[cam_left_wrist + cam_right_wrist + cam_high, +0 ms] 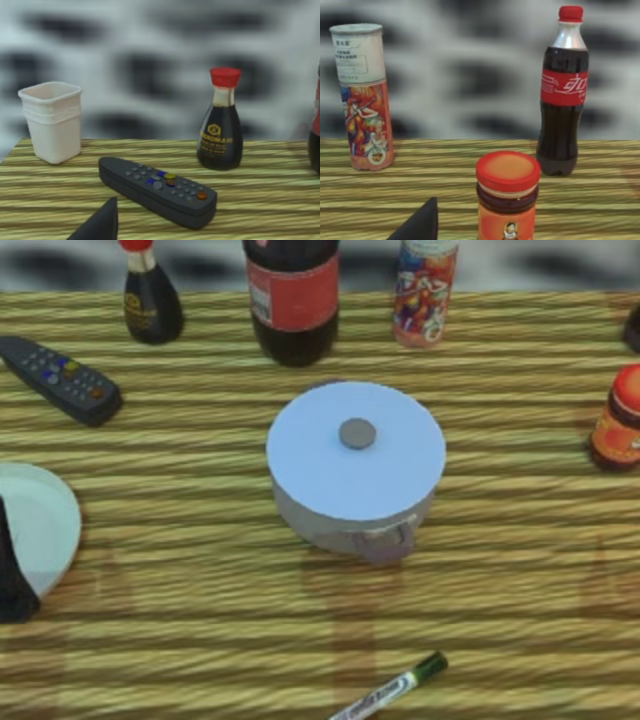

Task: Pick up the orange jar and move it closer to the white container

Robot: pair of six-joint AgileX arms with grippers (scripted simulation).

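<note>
Left pincer (97, 225) dark charcoal, pointed wedge finger, right pincer (417, 225) alike

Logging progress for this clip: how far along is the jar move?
Nothing looks done: the orange jar stands at the table's right edge, apart from the white container at centre. The right wrist camera faces the jar, ungrasped. Grasping, lifting and moving remain.

Top view looks slantwise down at the table (200, 570); both wrist views sit low, facing its far edge.
</note>
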